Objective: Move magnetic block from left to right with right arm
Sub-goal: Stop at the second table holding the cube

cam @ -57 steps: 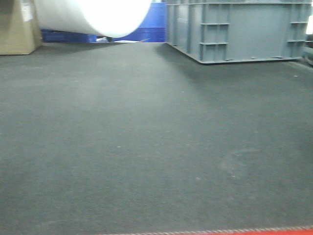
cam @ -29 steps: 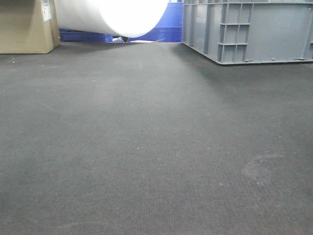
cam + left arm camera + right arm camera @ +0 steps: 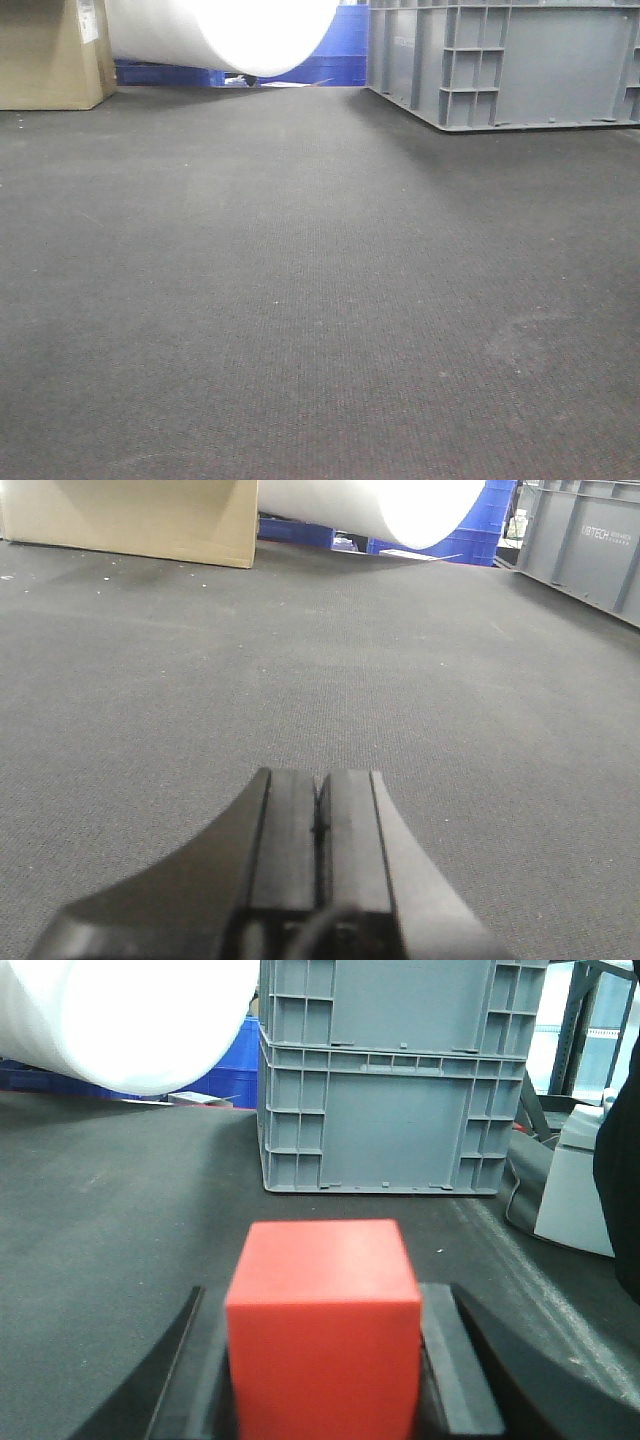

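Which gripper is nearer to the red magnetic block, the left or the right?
Right. The right gripper is clamped on the magnetic block, one jaw against each side. The left gripper is shut over bare mat, with no block in its view.

We see a red magnetic block point(image 3: 322, 1325) that looks smooth and not shiny, a dark grey desk point(image 3: 300, 300) with a rough, bumpy woven top, hard grey plastic crates point(image 3: 390, 1130), a brown cardboard box point(image 3: 130, 520) and dull black plastic-looking fingers point(image 3: 290, 850).

magnetic block point(image 3: 322, 1325): bright red | crates point(image 3: 395, 1075): grey | mat point(image 3: 300, 300): dark grey
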`<action>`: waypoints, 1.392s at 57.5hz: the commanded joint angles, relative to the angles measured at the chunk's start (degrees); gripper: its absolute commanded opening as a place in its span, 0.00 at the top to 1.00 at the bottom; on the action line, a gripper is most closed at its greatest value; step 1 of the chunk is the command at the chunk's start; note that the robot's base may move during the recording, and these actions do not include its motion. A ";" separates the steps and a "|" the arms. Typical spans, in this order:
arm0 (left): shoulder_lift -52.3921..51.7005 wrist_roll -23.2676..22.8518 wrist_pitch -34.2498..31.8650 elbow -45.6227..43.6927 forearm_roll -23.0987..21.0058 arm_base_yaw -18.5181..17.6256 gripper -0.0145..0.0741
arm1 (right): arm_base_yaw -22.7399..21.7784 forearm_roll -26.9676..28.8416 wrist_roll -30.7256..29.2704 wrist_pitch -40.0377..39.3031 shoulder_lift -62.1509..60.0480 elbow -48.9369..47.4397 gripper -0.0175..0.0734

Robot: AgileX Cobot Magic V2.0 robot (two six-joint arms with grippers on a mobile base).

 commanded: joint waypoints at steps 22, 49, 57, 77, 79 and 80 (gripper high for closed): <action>-0.34 -0.10 -4.86 0.48 -0.39 0.02 0.97 | -0.35 -0.43 -0.41 -5.44 0.39 -1.67 0.55; -0.34 -0.10 -4.86 0.48 -0.39 0.02 0.97 | -0.35 -0.43 -0.28 -5.51 2.05 -4.81 0.55; -0.34 -0.10 -4.86 0.48 -0.39 0.02 0.97 | -0.30 -0.43 0.41 -4.41 6.20 -9.07 0.55; -0.34 -0.10 -4.86 0.48 -0.39 0.02 0.97 | 6.92 -0.46 6.91 16.03 25.67 -22.51 0.55; -0.34 -0.10 -4.86 0.48 -0.39 0.02 0.97 | 8.30 -0.46 7.21 18.04 27.84 -23.82 0.55; -0.34 -0.10 -4.86 0.48 -0.39 0.02 0.97 | 8.90 -0.46 7.38 19.31 28.74 -24.36 0.55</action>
